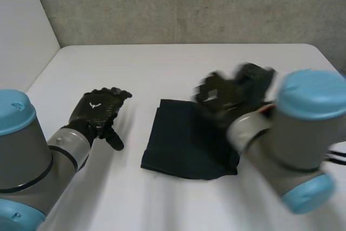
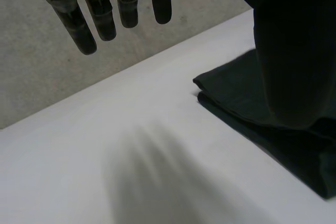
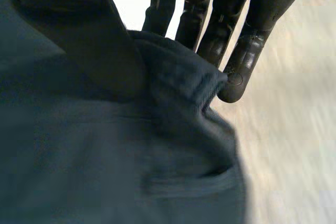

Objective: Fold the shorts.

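White table [image 1: 178,66] below grey wall [image 1: 189,4], dark shorts [image 1: 178,144] pinched by right hand [image 1: 232,93]; left hand [image 1: 97,109] spread

Shorts [image 1: 178,144]: dark navy cloth, folded into a rough rectangle. I see them lying flat on the white counter [image 1: 162,74], a little right of centre. Stacked layers show at one corner. The far right edge is bunched, pinched up in the right hand [image 1: 232,93].
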Motion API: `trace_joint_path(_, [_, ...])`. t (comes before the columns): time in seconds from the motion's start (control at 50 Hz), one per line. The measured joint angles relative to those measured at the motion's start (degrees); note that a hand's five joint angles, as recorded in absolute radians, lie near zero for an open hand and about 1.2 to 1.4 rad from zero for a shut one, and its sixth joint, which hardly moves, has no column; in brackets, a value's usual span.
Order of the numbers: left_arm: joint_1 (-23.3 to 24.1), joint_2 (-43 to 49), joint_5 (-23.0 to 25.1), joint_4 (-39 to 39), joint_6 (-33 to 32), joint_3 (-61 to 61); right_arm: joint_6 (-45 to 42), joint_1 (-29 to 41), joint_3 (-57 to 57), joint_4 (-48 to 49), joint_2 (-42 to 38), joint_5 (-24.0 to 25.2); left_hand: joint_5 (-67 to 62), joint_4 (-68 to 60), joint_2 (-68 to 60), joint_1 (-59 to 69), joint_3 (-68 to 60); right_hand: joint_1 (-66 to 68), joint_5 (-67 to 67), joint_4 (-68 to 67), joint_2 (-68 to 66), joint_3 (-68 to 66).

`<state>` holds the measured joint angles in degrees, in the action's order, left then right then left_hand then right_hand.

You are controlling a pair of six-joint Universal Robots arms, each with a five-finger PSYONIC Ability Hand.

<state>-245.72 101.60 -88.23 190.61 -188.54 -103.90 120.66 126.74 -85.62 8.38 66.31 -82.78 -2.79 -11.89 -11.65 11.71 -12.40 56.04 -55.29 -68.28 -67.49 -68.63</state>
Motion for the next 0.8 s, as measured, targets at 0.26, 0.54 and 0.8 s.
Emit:
trace_joint_path(0.26, [-1.89, -0.69, 0.09, 0.12, -0.04, 2.12, 1.54, 11.59, 6.63, 0.89, -10.48, 9.43, 0.0, 0.0, 0.0, 0.0, 0.0, -42.71, 47.82, 52.52, 52.22, 53.12])
trace_joint_path(0.54, [0.24, 2.59, 0.61, -0.09, 4.52, 15.15, 47.59, -0.9, 5.2, -0.92, 4.04, 4.41, -0.01, 0.0, 0.0, 0.0, 0.0, -44.33, 51.52, 54.7, 54.92, 56.49])
trace_joint_path(0.8, [6.28, 14.87, 4.35, -6.55, 10.59, 25.76, 57.4, -5.29, 10.65, -13.91, -3.03, 4.44, 0.0, 0.0, 0.0, 0.0, 0.0, -44.33, 51.53, 54.7, 54.92, 56.49])
